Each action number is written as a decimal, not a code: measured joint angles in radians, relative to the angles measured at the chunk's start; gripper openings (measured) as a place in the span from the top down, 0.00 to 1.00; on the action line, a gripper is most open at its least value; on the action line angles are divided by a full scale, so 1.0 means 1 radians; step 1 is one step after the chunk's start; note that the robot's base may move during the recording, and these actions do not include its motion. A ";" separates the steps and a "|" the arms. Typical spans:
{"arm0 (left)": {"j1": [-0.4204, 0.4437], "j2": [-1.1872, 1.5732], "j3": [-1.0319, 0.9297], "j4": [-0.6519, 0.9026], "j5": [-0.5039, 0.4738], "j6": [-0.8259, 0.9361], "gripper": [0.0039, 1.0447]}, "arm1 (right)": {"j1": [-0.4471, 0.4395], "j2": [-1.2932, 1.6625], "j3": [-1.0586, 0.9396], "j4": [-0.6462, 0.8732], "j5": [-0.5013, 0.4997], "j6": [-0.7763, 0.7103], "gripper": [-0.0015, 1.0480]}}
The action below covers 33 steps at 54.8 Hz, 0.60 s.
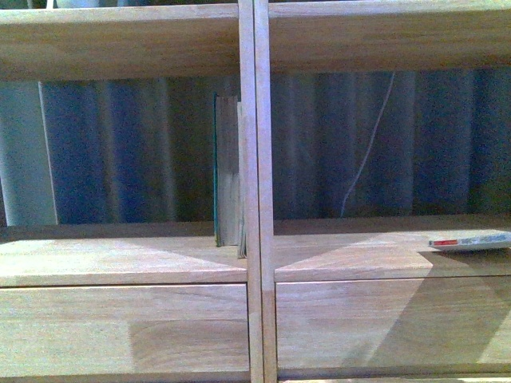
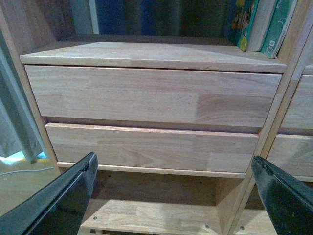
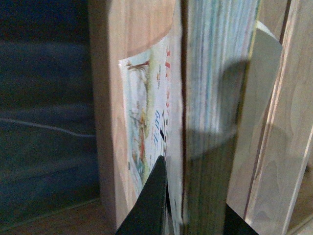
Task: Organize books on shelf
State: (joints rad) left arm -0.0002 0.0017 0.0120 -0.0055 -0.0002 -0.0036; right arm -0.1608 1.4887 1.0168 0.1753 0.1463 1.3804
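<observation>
The light wood shelf [image 1: 254, 263] fills the front view. A few thin teal books [image 1: 227, 171] stand upright in the left compartment against the central divider; they also show in the left wrist view [image 2: 254, 24]. The pale paperback with a red-and-white spine [image 1: 471, 241] lies flat over the right compartment's board at the frame's right edge. In the right wrist view my right gripper [image 3: 190, 218] is shut on this book [image 3: 146, 122], its illustrated cover and page edges close to a wooden upright. My left gripper [image 2: 173, 196] is open and empty, low in front of the drawers. Neither gripper shows in the front view.
Two plain drawer fronts [image 2: 146, 93] sit under the left compartment, with a low board [image 2: 146, 215] beneath them. A blue curtain [image 1: 120, 152] and a thin white cable [image 1: 367, 159] show behind the backless compartments. The central divider [image 1: 255, 120] splits the shelf.
</observation>
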 joint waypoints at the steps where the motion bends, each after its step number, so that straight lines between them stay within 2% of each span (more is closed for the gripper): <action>1: 0.000 0.000 0.000 0.000 0.000 0.000 0.07 | -0.002 -0.010 -0.005 0.004 -0.002 -0.008 0.93; 23: 0.000 0.000 0.000 0.000 0.000 0.000 0.07 | -0.049 -0.356 -0.074 0.070 -0.100 -0.249 0.93; 30: 0.000 0.000 0.000 0.000 0.000 0.000 0.07 | -0.012 -0.459 -0.097 0.087 -0.109 -0.304 0.93; 33: 0.000 0.000 0.000 0.000 0.000 0.000 0.07 | 0.041 -0.518 -0.126 0.113 -0.096 -0.338 0.93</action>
State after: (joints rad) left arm -0.0002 0.0017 0.0120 -0.0055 -0.0002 -0.0036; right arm -0.1200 0.9703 0.8909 0.2878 0.0502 1.0428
